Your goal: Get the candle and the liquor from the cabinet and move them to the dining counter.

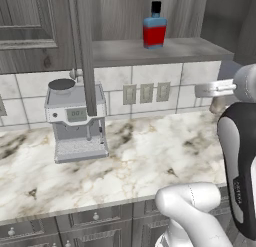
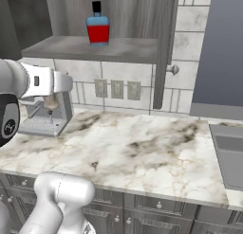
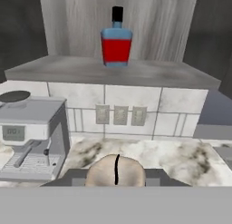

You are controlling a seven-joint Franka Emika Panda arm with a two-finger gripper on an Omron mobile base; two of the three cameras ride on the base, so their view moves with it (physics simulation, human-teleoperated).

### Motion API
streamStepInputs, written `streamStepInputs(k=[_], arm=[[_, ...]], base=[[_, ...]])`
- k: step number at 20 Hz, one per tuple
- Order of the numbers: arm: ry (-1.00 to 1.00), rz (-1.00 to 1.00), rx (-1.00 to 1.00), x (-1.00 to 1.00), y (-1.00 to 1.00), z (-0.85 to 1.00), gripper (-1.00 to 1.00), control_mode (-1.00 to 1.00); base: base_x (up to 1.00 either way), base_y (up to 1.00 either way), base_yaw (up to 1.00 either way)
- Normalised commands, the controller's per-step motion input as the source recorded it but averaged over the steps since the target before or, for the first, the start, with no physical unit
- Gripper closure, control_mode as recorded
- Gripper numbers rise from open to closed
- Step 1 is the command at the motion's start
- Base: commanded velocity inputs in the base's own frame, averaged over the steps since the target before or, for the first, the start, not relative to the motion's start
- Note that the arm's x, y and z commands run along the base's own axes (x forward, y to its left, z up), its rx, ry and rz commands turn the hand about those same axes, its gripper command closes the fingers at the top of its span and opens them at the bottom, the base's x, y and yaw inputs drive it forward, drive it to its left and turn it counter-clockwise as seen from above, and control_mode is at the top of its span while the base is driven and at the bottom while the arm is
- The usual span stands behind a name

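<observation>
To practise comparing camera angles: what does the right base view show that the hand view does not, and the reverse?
Right base view alone: the open cabinet door with its knob, and the sink. Hand view alone: the end-on view of the candle. Both: the candle held in the gripper, the liquor on the cabinet shelf, the coffee machine, the wall outlets.

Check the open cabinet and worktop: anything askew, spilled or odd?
Nothing stands out. The liquor stands upright on the cabinet shelf, the coffee machine sits square on the worktop, no spill. The gripper holds the candle.
</observation>
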Motion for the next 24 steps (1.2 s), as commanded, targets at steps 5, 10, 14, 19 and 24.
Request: streamStepInputs(k=[5, 10, 14, 19, 24], arm=[[0.00, 0.06, 0.00, -0.15, 0.01, -0.01, 1.00, -1.00], [0.00, 0.00, 0.00, -0.07, 0.03, 0.00, 1.00, 1.00], [0.00, 0.00, 0.00, 0.00, 0.00, 0.00, 1.00, 1.00], [0.00, 0.00, 0.00, 0.00, 0.00, 0.00, 1.00, 1.00], [0.00, 0.00, 0.00, 0.00, 0.00, 0.00, 1.00, 1.00]], base=[[0.00, 0.00, 0.00], [-0.23, 0.06, 0.00], [-0.79, 0.01, -0.01], [-1.00, -0.02, -0.14], [-1.00, -0.10, -0.33]])
